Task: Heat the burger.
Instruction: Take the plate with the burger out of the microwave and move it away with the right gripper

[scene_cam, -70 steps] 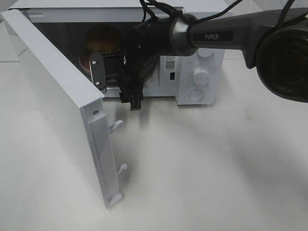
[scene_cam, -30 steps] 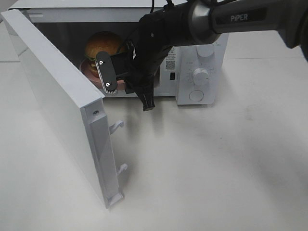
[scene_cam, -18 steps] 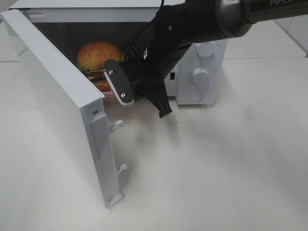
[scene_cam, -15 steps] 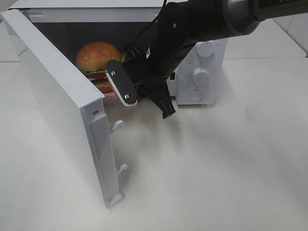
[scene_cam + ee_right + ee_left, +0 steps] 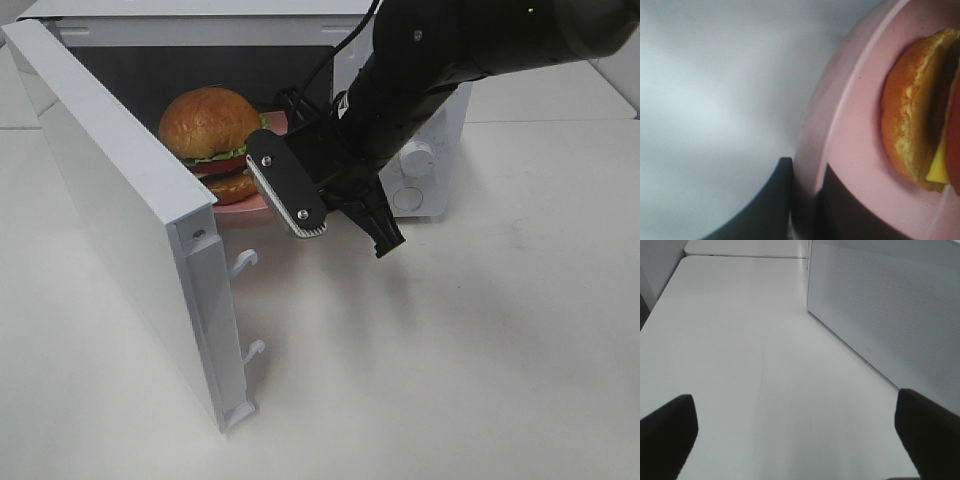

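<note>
The burger [image 5: 210,130], with a brown domed bun, green lettuce and red and yellow layers, sits on a pink plate [image 5: 243,210] at the mouth of the open microwave [image 5: 425,120]. My right gripper [image 5: 305,212] is shut on the plate's near rim. The right wrist view shows the right gripper [image 5: 802,175] with its dark fingers [image 5: 772,200] clamped on the plate [image 5: 860,125] edge and the burger [image 5: 915,135] just beyond. My left gripper [image 5: 797,435] hangs open over bare table, outside the exterior high view.
The microwave door [image 5: 120,200] swings wide open toward the front left, with its latch hooks [image 5: 245,262] sticking out. Its perforated outer face [image 5: 890,315] stands close beside my left gripper. Knobs [image 5: 418,158] are on the microwave's right panel. White table [image 5: 450,350] spreads in front.
My right gripper has drawn back toward the front right, pulling the plate and burger from deep in the microwave to its opening. The left gripper stays open.
</note>
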